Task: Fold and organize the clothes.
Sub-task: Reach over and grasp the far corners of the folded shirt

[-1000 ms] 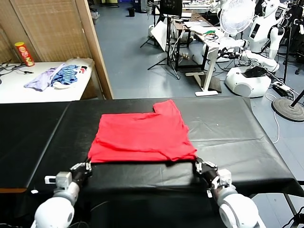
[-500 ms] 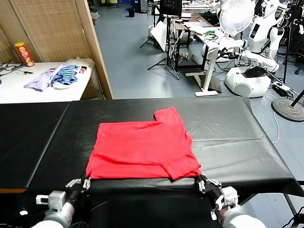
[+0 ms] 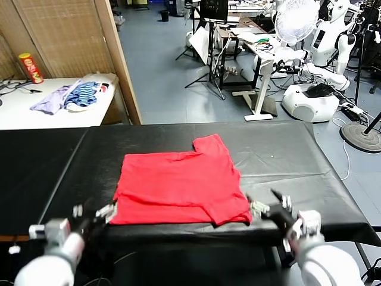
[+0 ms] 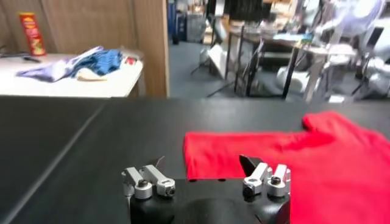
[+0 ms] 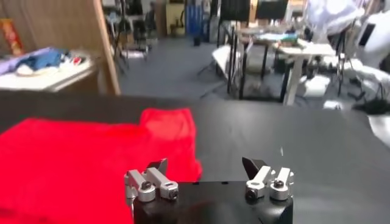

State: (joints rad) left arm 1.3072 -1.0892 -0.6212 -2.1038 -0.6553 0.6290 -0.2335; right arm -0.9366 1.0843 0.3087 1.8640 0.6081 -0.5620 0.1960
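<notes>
Two grippers flank the near edge of the red T-shirt [image 3: 180, 186], which lies flat on the black table cover [image 3: 286, 161], roughly centred, one sleeve projecting at its far right corner.

Left gripper [image 3: 94, 213]: positioned at the shirt's near left corner, just off the fabric. Its jaws stand spread apart with nothing between them; the left wrist view shows the red hem lying beyond the fingertips [image 4: 248, 163].

Right gripper [image 3: 267, 204]: positioned at the near right corner, just beside the hem. Its jaws are likewise spread and empty, and the shirt lies off to one side of them in the right wrist view.

Separate white side table [image 3: 36, 113], far left: a purple and blue-striped garment pile [image 3: 68, 95] and a red canister [image 3: 30, 67].
</notes>
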